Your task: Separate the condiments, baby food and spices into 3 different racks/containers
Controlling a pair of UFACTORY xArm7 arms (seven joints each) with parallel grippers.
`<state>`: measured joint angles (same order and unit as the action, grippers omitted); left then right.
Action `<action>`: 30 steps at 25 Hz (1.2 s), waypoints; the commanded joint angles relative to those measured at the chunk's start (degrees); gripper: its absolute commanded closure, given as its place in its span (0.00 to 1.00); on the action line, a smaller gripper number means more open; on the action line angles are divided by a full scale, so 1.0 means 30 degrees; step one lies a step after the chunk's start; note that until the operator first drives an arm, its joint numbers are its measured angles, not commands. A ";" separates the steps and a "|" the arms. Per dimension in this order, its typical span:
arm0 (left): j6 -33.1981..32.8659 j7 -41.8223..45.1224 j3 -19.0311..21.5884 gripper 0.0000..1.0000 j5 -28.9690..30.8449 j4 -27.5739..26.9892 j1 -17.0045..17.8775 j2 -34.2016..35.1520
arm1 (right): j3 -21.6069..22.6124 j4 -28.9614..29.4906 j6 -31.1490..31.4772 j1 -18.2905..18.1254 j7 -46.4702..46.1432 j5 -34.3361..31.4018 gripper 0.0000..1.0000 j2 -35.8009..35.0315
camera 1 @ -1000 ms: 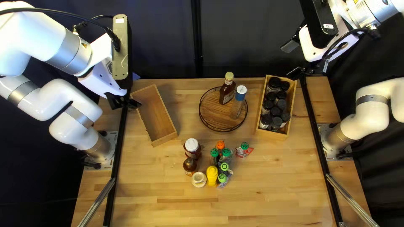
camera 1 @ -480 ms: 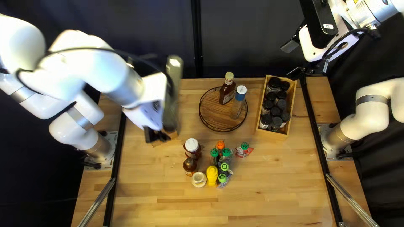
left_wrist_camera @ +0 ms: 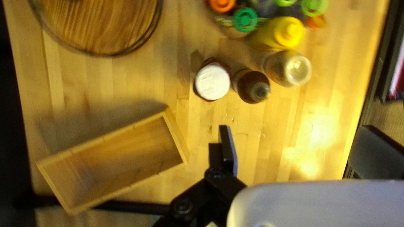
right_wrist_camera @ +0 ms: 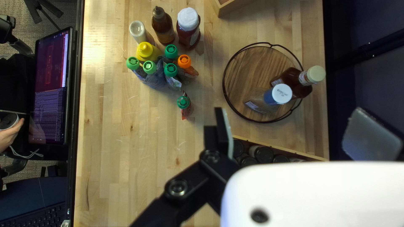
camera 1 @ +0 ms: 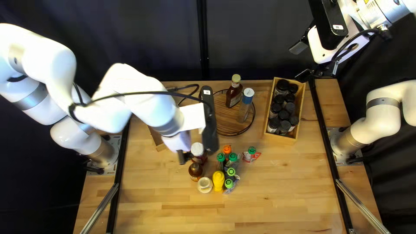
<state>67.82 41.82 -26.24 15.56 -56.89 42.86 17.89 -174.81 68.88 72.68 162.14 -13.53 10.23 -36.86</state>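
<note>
In the top left view my left gripper (camera 1: 184, 157) hangs just left of the white-capped jar (camera 1: 198, 150); in the left wrist view that gripper (left_wrist_camera: 301, 151) is open, nothing between its fingers. A brown bottle (camera 1: 196, 171), pale bottle (camera 1: 205, 185), yellow bottle (camera 1: 218, 181) and several capped pouches (camera 1: 232, 158) cluster beside the jar. The round tray (camera 1: 224, 120) holds a brown sauce bottle (camera 1: 234, 93) and a blue-capped bottle (camera 1: 245, 105). Black-lidded spice jars (camera 1: 284, 115) fill a wooden box (camera 1: 279, 139). High at the right, my right gripper (camera 1: 301, 60) is raised; the right wrist view shows the gripper (right_wrist_camera: 296, 132) open.
An empty wooden box (left_wrist_camera: 177, 130) lies on the table, largely covered by my left arm in the top left view. A red pouch (camera 1: 251, 156) stands apart from the cluster. Beyond the table edge in the right wrist view are a screen (right_wrist_camera: 50, 88) and a person's hand (right_wrist_camera: 9, 136).
My left arm has swung right and nearer the table's front, from above the empty box to beside the jar. The right arm and the items on the table have stayed put.
</note>
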 commanded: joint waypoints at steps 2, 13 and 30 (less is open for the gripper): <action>-0.1201 0.1143 -0.0439 0.00 -0.0002 0.1319 -0.0482 -0.0489 | 0.0000 0.0000 0.0000 0.0000 0.0000 0.0000 0.00 0.0000; -0.4289 0.0831 -0.1372 0.00 -0.0883 0.2512 -0.0614 -0.2302 | 0.0000 0.0000 0.0000 0.0000 0.0000 0.0000 0.00 0.0000; -0.6429 -0.0100 -0.2146 0.00 -0.2654 0.3399 -0.0833 -0.4906 | 0.0000 0.0000 0.0000 0.0000 0.0000 0.0000 0.00 0.0000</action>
<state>48.78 41.65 -32.69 7.91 -46.81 40.28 3.56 -174.82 68.88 72.68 162.14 -13.53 10.23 -36.86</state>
